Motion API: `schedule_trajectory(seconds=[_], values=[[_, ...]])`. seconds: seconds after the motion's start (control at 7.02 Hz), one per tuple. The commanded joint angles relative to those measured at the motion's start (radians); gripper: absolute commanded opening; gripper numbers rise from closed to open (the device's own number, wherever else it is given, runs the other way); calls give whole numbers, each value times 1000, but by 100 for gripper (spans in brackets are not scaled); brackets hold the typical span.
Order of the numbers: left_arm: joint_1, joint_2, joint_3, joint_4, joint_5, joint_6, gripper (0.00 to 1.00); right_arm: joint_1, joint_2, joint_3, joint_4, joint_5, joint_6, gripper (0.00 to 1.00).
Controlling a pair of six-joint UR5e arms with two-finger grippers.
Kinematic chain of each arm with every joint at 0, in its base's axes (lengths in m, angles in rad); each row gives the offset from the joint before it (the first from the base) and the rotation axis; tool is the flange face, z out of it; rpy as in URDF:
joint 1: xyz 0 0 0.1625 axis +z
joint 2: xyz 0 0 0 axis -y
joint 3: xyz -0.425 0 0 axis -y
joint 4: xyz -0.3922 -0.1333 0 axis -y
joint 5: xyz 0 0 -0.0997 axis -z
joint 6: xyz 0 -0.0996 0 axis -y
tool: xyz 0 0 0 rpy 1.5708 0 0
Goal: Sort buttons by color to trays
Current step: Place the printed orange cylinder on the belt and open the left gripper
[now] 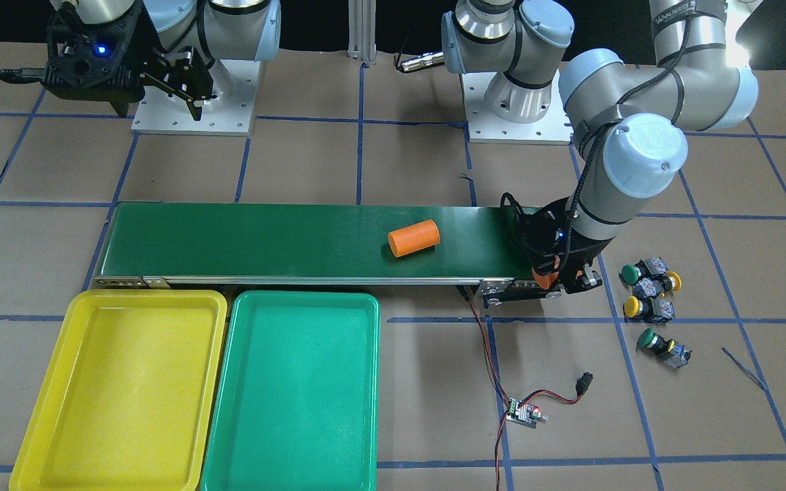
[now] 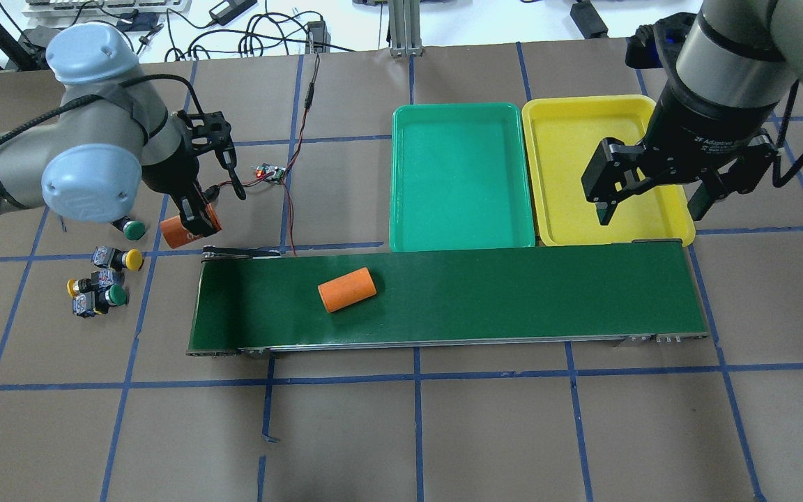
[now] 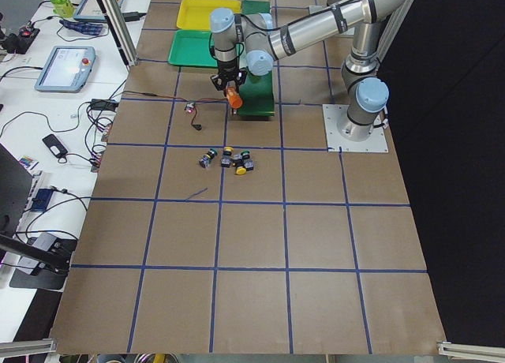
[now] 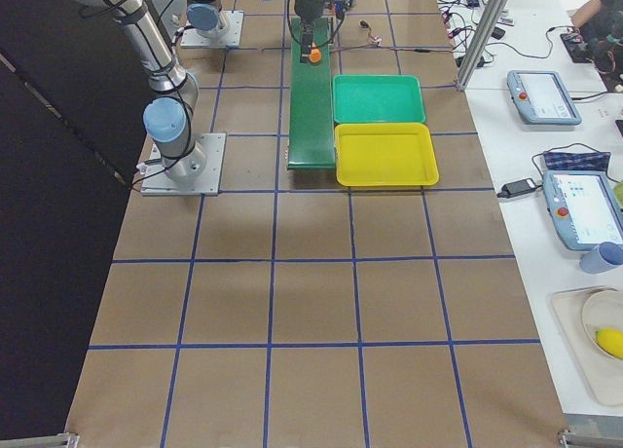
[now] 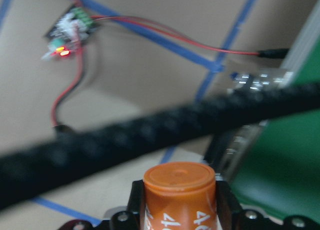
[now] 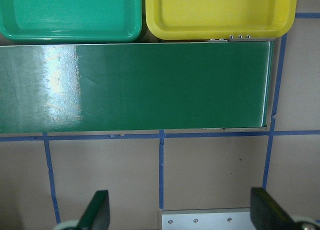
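Observation:
Several buttons lie loose on the paper beside the belt's end: a green-capped one (image 1: 630, 273), two yellow-capped ones (image 1: 673, 281) (image 1: 632, 307), and another green one (image 1: 649, 337). The yellow tray (image 1: 120, 389) and the teal-green tray (image 1: 294, 389) sit side by side along the belt, with nothing in them. My left gripper (image 2: 192, 226) is shut on an orange cylinder (image 5: 179, 190), hanging just off the belt's end near the buttons. Over the belt's other end, by the yellow tray (image 2: 583, 139), my right gripper (image 2: 652, 202) stands open with nothing in it.
A long dark-green conveyor belt (image 1: 263, 239) runs across the table with a second orange cylinder (image 1: 413, 238) lying on it. A small circuit board (image 1: 525, 412) with red and black wires lies by the belt's end. Both arm bases stand behind the belt.

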Motion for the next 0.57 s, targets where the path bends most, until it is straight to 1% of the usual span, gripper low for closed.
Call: schedule_trajectory(seconds=[0.0,0.14,0.28,0.43], values=[[-46,61,-117,86,-6,69,1,6,0,2,0,3,-8,100],[-82,65,-160,161,-18,64,1,8,3,5,0,3,-8,100],[-119,59,-188,212,-30,48,5,8,0,8,0,48,-10,100],[-136,62,-196,230,-32,-25,31,9,1,8,0,71,-11,100]])
